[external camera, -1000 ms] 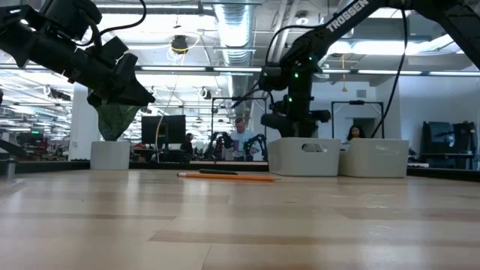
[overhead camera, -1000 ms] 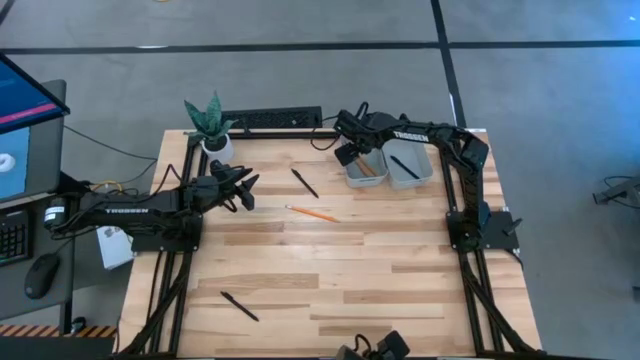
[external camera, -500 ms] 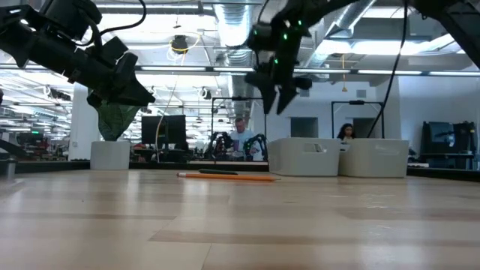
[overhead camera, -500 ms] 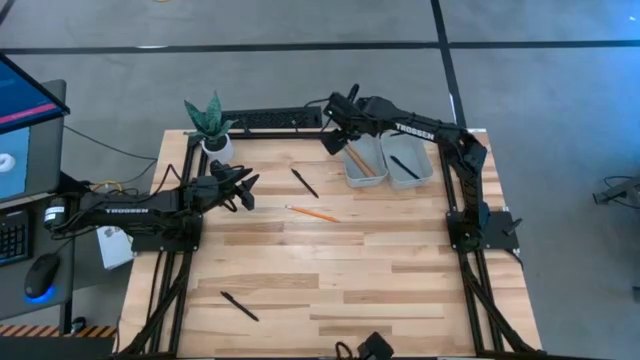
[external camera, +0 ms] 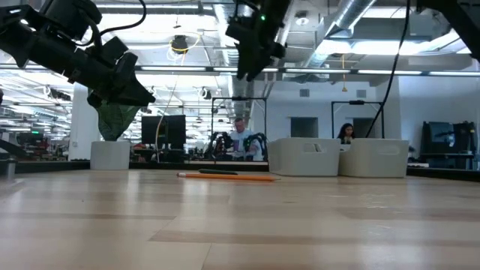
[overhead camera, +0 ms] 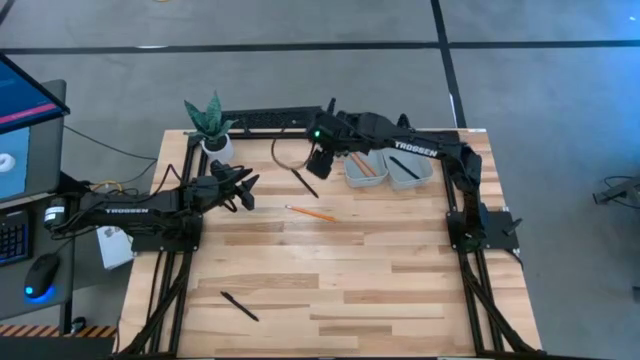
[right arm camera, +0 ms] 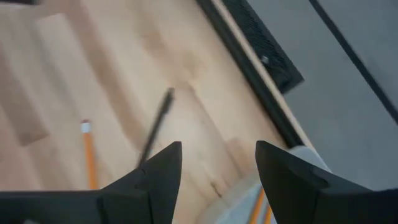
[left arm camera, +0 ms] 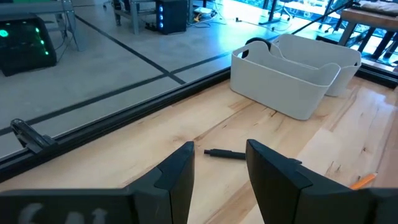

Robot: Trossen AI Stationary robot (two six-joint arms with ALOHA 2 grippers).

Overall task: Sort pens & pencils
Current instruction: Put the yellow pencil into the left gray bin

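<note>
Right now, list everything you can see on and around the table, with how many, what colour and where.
Slim black stick pens: three; one on the table at the far side, one at the near left, one in the right bin.
Thin orange wooden pencils: one on the table mid-way, others in the left bin, number unclear.
Pale grey plastic bins: two, side by side at the far right, left, right.
Green potted plant: one, far left corner.
Light wooden table: one.
Left gripper: jaws open, over the left edge.
Right gripper: jaws open, above the far pen.
</note>
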